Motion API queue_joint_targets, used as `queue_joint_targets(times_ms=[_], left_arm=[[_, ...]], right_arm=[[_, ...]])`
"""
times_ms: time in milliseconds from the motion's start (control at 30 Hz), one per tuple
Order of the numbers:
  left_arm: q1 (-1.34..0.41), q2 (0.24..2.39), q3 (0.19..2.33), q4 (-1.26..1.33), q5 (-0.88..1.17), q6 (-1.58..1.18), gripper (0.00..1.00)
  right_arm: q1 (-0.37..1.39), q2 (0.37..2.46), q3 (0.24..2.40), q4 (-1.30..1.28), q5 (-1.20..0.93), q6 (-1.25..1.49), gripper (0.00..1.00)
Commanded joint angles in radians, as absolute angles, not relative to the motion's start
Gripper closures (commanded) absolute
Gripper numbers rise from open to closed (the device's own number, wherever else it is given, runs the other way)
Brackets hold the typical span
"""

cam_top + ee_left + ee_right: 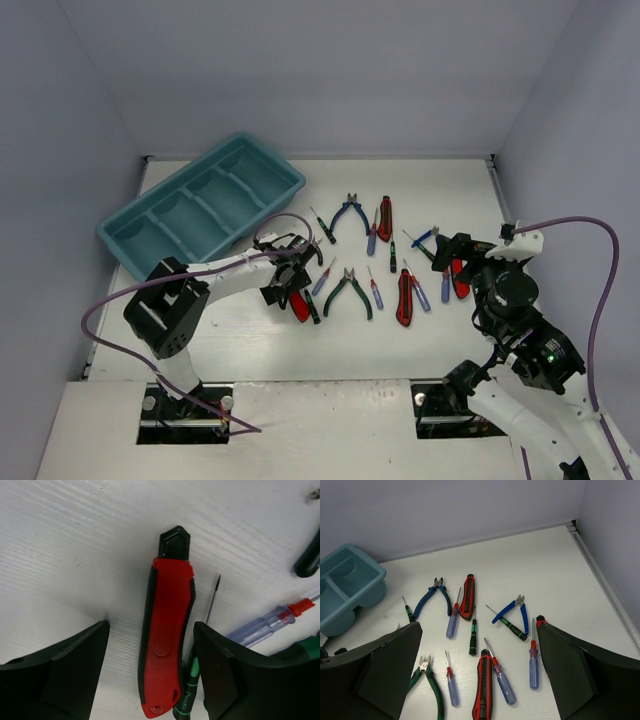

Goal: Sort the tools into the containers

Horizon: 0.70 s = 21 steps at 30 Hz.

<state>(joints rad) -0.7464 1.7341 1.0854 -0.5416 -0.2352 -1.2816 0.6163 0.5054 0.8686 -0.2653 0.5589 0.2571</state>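
The left jaws are standing around a red cutter, and the right jaws are hanging wide open.

The left gripper (150, 626) is holding its jaws partly open, one on each side of the red cutter (169, 595), with a gap showing on one side, so nothing is being gripped. A green screwdriver (186, 700) is lying just beside the cutter, and a blue screwdriver (265, 627) is lying near it. The right gripper (477, 624) is hanging above blue pliers (427, 600), green pliers (432, 685) and more tools, all lying on the white surface (420, 190). The teal tray (118, 245) is sitting at the far left.
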Motion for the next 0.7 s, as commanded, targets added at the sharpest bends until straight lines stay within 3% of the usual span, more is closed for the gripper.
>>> queue_joint_targets(times_ms=[0, 133, 333, 433, 667], left_arm=[[-0.753, 1.707, 1.069, -0.506, -0.252, -1.313, 0.41], [-0.755, 1.708, 1.048, -0.505, -0.250, -1.318, 0.53], [-0.755, 1.665, 1.033, -0.519, -0.249, -1.298, 0.93], [-0.753, 1.584, 1.074, -0.590, -0.276, -1.261, 0.98], [-0.661, 1.357, 1.303, -0.766, -0.389, -1.060, 0.98]], right_arm=[[0.620, 0.507, 0.866, -0.238, 0.544, 0.279, 0.00], [0.620, 0.505, 0.861, -0.250, 0.549, 0.279, 0.00], [0.620, 0.505, 0.863, -0.258, 0.555, 0.276, 0.00], [0.620, 0.507, 0.870, -0.262, 0.553, 0.268, 0.00], [0.620, 0.514, 0.898, -0.270, 0.542, 0.244, 0.00]])
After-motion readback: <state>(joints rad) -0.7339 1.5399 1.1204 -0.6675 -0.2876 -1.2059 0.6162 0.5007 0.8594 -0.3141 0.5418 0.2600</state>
